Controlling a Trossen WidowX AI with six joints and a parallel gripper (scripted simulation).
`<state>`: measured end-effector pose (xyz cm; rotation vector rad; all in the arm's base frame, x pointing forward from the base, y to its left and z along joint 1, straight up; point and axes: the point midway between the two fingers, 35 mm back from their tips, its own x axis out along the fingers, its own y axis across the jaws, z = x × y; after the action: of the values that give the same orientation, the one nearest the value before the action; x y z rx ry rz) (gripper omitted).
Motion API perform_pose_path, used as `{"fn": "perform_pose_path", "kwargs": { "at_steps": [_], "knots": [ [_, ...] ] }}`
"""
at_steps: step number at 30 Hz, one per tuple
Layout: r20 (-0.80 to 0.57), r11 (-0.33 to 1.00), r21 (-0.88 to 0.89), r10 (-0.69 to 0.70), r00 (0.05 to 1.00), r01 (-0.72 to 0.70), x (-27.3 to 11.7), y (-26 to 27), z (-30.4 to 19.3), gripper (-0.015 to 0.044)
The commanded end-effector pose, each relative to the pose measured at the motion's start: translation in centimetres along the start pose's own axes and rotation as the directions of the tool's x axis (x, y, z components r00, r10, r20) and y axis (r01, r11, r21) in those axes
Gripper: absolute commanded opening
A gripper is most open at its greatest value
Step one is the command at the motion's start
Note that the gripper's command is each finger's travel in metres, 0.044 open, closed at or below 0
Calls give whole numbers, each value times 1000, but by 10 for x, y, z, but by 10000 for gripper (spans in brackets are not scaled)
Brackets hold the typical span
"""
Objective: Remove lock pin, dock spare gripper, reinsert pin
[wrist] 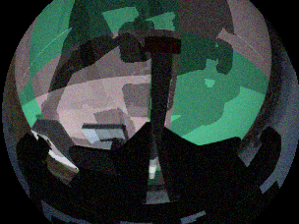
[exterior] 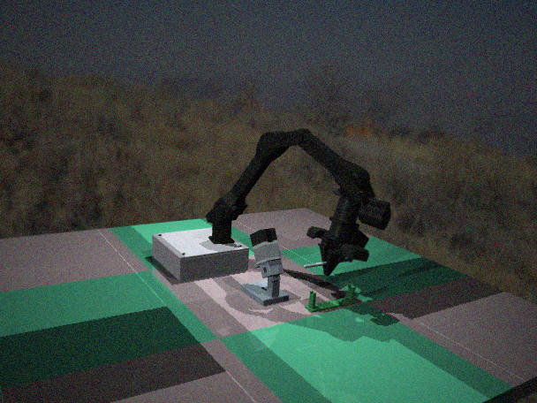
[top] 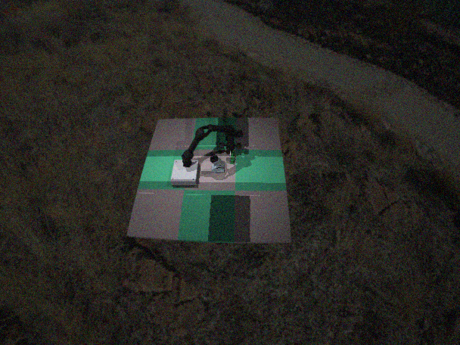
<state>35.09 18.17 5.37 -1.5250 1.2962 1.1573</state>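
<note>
My gripper [exterior: 328, 270] [wrist: 151, 126] is shut on the lock pin [exterior: 314, 265] [wrist: 159, 88] and holds it above the green rack [exterior: 326, 306] [top: 232, 158]. The pin's pale shaft points toward the mount in the exterior view; its dark red head shows in the wrist view. The mount's grey base [exterior: 257, 293] [top: 218, 170] carries a post with a tilted socket [exterior: 271, 269]. A grey block with a dark top [exterior: 267, 249], seemingly the spare gripper, sits tilted on the socket. Its exact seating is too dark to tell. The pin is apart from the socket.
The arm's white base box [top: 184, 175] [exterior: 214, 265] stands beside the mount, on the side away from the rack. The green rack has two upright ends and lies on the patterned table top [top: 155, 216] [exterior: 375, 367]. Strong shadows cross the scene.
</note>
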Motion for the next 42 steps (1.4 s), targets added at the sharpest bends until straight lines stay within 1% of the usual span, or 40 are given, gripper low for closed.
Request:
{"fn": "perform_pose_path", "kwargs": {
  "at_steps": [1,32,36,42],
  "knots": [
    [4,1000,-2,-6,1000,6,-5,9,0,0],
    [8,999,-50,-11,1000,11,-16,91,-9,0],
    [8,999,-50,-10,1000,10,-7,91,-7,0],
    [9,999,-50,-8,1000,9,21,90,1,0]
  ]
}}
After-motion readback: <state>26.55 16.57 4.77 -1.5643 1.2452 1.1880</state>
